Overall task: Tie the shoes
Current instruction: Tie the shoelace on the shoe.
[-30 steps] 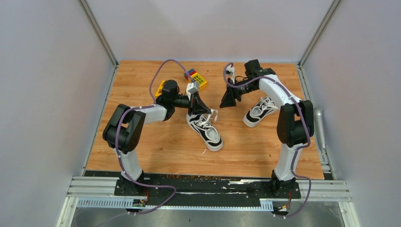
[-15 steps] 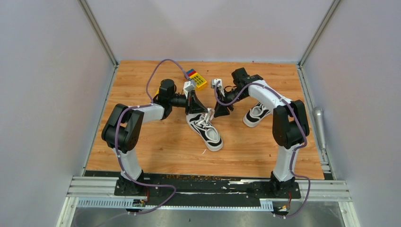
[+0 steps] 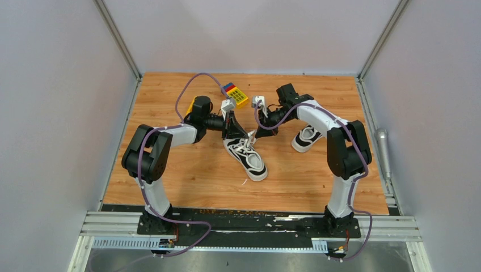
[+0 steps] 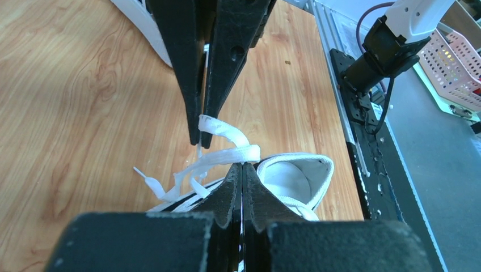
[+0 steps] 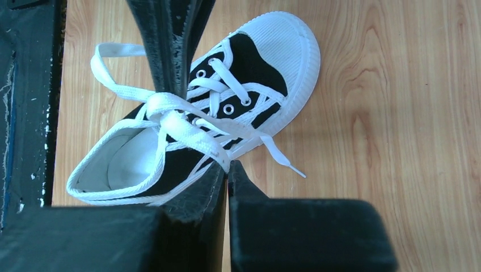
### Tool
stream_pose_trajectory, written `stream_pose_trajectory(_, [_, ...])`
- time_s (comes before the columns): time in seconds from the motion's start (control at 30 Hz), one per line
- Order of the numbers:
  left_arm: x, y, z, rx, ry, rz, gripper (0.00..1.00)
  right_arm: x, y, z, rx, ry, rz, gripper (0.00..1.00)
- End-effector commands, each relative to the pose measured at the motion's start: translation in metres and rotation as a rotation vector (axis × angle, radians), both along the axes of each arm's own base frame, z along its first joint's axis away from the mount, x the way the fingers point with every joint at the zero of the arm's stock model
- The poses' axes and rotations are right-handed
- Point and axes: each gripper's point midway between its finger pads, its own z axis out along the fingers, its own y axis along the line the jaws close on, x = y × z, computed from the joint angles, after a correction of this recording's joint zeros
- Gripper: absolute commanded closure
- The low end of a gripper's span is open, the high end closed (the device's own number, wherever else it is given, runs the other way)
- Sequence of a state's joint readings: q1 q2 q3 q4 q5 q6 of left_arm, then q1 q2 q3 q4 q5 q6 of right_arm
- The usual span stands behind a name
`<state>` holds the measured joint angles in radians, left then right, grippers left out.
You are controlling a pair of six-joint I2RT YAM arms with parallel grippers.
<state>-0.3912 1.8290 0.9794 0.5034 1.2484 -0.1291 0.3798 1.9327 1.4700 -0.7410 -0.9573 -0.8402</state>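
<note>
One black canvas shoe (image 3: 253,162) with a white sole lies mid-table, its white laces (image 5: 187,122) loose over the tongue. The other shoe (image 3: 305,137) lies to its right, partly hidden by the right arm. Both grippers meet over the middle shoe's toe end. My left gripper (image 4: 242,164) is shut, pinching a strand of lace (image 4: 227,154) at its tips. My right gripper (image 5: 228,164) is shut on another strand of the same shoe's lace. In the left wrist view the right gripper (image 4: 199,136) hangs from above, nipping a lace loop (image 4: 224,129).
Colourful toy blocks (image 3: 235,93) sit at the back, just behind the grippers, with a yellow one (image 3: 192,105) by the left arm. A grey metal cylinder (image 3: 383,148) lies off the right table edge. Grey walls enclose three sides.
The right arm came down a little to the middle shoe, and its jaws closed onto the lace. The left gripper stayed shut, almost still.
</note>
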Motion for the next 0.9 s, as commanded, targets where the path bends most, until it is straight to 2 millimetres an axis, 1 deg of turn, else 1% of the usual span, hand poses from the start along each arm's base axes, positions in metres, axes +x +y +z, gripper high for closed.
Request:
stream_pose_trajectory(0.0, [0.005,0.0,0.023,-0.02,-0.089,-0.002,1.0,0.001,0.005,0.03,0.049,-0.092,0.006,1.0])
stream_pose_trajectory(0.07, [0.01,0.0,0.023,-0.009,-0.091,0.023,1.0,-0.001,0.003,0.036,0.048,-0.104,0.001,1.0])
stream_pose_trajectory(0.13, [0.018,0.001,0.021,0.016,-0.095,0.069,1.0,-0.007,0.003,0.046,0.061,-0.096,0.003,1.0])
stream_pose_trajectory(0.23, [0.024,0.003,0.021,0.057,-0.085,0.099,1.0,-0.025,0.005,0.064,0.114,-0.031,0.027,1.0])
stream_pose_trajectory(0.27, [0.028,0.003,0.022,0.064,-0.119,0.103,1.0,-0.03,0.006,0.068,0.127,-0.006,0.032,1.0])
stream_pose_trajectory(0.3, [0.027,0.004,0.02,0.077,-0.111,0.105,1.0,-0.035,0.007,0.07,0.14,0.014,0.038,1.0])
stream_pose_trajectory(0.4, [0.029,0.006,0.018,0.095,-0.118,0.112,1.0,-0.046,0.01,0.067,0.161,0.064,0.054,1.0])
stream_pose_trajectory(0.5, [0.028,0.008,0.016,0.112,-0.112,0.123,1.0,-0.052,0.015,0.061,0.183,0.066,0.068,1.0])
stream_pose_trajectory(0.57, [0.028,0.009,0.015,0.128,-0.105,0.122,1.0,-0.05,0.017,0.057,0.205,0.037,0.057,1.0])
stream_pose_trajectory(0.6, [0.028,0.009,0.016,0.13,-0.106,0.12,1.0,-0.051,0.017,0.051,0.213,0.032,0.049,1.0])
stream_pose_trajectory(0.7, [0.026,0.011,0.014,0.15,-0.094,0.115,1.0,-0.046,0.02,0.049,0.234,-0.008,0.03,1.0])
stream_pose_trajectory(0.8, [0.027,0.011,0.015,0.161,-0.084,0.112,1.0,-0.043,0.021,0.053,0.258,-0.033,0.001,1.0])
stream_pose_trajectory(0.87, [0.027,0.011,0.015,0.161,-0.084,0.111,1.0,-0.045,0.022,0.056,0.269,-0.023,-0.008,1.0])
